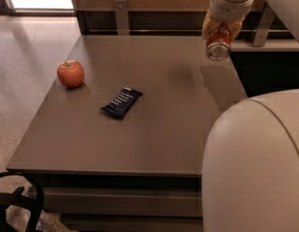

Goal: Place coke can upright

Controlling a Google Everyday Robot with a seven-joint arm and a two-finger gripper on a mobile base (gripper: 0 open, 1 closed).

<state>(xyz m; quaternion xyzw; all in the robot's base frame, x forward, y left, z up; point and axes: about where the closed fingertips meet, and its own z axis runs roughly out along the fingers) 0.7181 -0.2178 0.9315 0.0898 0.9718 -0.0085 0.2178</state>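
The coke can is a red-orange can with a silver end facing me. It hangs in the air above the far right part of the grey table, tilted with its silver end pointing down and toward the camera. My gripper is shut on the can from above, at the top right of the view. The can's shadow lies on the table below it.
A red apple sits at the table's left side. A dark snack bar packet lies near the middle. My white arm fills the lower right. A wooden wall with metal brackets runs behind the table.
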